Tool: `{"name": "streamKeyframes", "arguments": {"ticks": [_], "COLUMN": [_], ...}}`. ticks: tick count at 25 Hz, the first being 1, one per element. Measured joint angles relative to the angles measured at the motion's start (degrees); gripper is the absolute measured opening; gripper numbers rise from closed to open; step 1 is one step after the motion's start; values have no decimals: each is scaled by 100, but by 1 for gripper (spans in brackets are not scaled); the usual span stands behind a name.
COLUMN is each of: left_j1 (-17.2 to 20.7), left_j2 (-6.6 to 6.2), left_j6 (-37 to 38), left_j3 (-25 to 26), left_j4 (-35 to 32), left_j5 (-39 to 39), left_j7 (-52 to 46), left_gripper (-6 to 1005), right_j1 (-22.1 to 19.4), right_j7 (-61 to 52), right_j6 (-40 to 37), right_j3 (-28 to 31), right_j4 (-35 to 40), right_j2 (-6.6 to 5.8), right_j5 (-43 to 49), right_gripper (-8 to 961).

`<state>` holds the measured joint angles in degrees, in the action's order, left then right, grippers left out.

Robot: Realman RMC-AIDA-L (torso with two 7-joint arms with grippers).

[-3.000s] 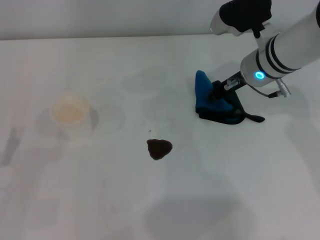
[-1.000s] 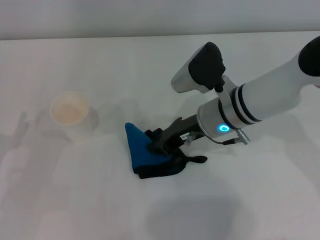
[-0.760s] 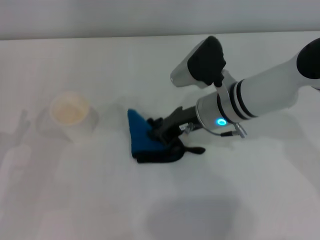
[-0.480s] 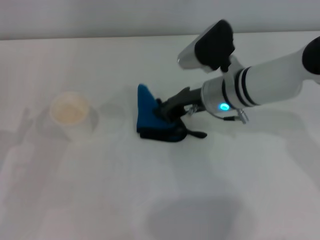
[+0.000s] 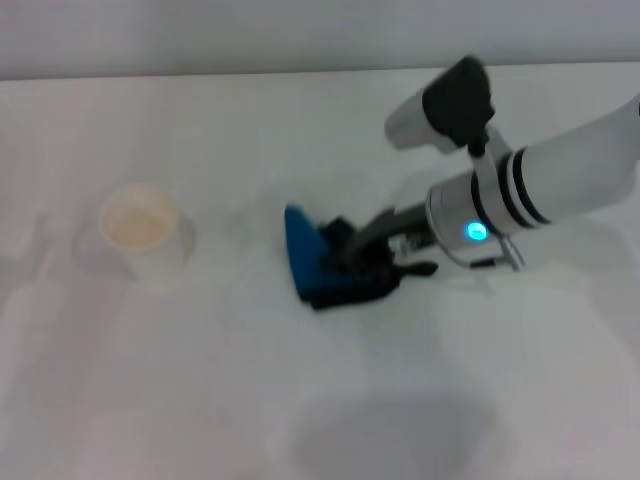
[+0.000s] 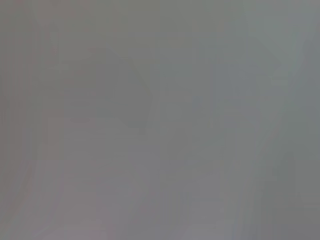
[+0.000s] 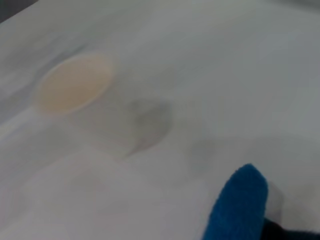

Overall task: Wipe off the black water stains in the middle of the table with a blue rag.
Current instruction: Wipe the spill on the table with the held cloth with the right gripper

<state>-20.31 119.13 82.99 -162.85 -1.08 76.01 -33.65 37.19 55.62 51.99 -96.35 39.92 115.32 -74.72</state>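
A: Where's the rag? (image 5: 318,264)

B: Mid-counter (image 5: 200,400), bunched up, right hand (image 5: 352,256) clenched on it. Left hand not in view. Cup (image 5: 140,228) sits well apart to the left.

A: And the black water stains?

B: None visible on the white counter; either under the rag or already wiped, can't tell.

A: So how to wipe well?

B: My read: hold steady downward pressure, short overlapping passes over the middle, don't let the rag fold up, then lift to check.
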Motion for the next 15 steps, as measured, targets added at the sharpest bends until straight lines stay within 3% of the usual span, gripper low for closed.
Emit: {"name": "streamKeyframes", "arguments": {"ticks": [4,7,15], "left_j1": [-2,-8,38], "left_j2": [-8,-20,-4], "left_j6": [-1,-3,-1], "left_j3": [0,0,0], "left_j4": [-72,-68,-72], "left_j5": [160,164,128], "left_j7": [0,-3,-9], "left_gripper": [878,878,876], "right_j1": [-26,-45,-72], "right_j7": [110,114,103], "right_j6": [913,1164,93], "right_j3": [7,12,316], "right_j4": [-6,-36,-101], "right_j2": [1,18,15], "right_j5": [16,10,-14], "right_gripper": [76,77,77]}}
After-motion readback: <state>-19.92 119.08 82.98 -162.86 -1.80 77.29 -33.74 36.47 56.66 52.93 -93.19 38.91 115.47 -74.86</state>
